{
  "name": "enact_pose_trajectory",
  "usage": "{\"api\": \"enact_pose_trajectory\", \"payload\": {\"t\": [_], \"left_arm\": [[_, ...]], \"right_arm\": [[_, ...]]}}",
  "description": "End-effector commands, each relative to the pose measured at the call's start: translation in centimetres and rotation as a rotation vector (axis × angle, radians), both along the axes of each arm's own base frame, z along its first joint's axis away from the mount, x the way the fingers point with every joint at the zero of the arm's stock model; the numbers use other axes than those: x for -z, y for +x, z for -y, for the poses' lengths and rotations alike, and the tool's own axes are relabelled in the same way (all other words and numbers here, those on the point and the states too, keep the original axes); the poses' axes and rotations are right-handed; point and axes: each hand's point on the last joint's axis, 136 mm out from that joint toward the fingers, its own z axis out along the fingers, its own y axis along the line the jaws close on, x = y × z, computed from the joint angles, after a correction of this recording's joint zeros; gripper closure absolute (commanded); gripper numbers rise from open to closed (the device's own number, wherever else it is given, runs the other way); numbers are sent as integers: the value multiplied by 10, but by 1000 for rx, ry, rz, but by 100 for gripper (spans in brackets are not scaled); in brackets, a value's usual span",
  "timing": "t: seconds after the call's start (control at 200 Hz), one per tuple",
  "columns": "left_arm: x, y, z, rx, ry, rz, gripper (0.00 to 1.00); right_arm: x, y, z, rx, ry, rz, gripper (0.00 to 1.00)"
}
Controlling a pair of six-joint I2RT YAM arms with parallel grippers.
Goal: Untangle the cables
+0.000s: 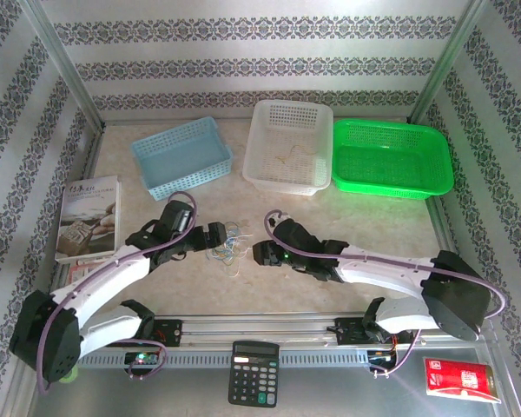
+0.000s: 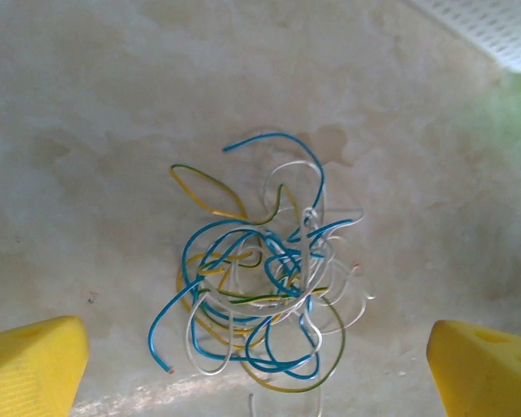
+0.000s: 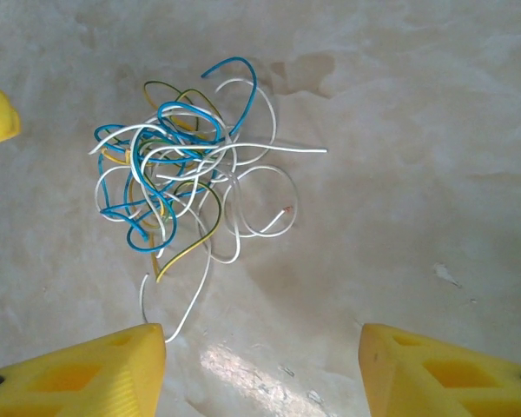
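**Untangling, approach stage.** The cables [image 1: 230, 241] lie in one knotted heap on the counter [image 1: 356, 221], between the left hand [image 1: 212, 235] and the right hand [image 1: 262, 253]. No strand is yet drawn clear of the others. Both hands are spread and pinch nothing.

The step in hand appears to be choosing a first strand. The next move probably calls for one hand to close on a free end at the heap's edge while the other pins the rest. The wires are thin and springy, so a loose pinch may drag the whole knot along.

*Overhead view:* shows how the two arms flank the heap, but the wires blur into a small smudge.

*Left wrist view:* the left hand [image 2: 256, 372] is poised just short of the cables [image 2: 260, 295], and a blue end juts out at lower left.

*Right wrist view:* before the right hand [image 3: 265, 352], the cables [image 3: 174, 182] throw out a straight white end to the right and a white tail toward the fingers [image 3: 95, 373].
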Motion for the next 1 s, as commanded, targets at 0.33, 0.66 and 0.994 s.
{"api": "enact_pose_trajectory", "payload": {"t": [0.33, 0.66, 0.994], "left_arm": [[33, -7, -23, -37, 235, -67, 0], [42, -10, -25, -73, 218, -90, 0], [37, -13, -29, -85, 204, -60, 0]], "right_arm": [[2, 5, -52, -64, 65, -48, 55], [18, -3, -81, -88, 76, -134, 61], [37, -4, -85, -57, 60, -188, 64]]}}
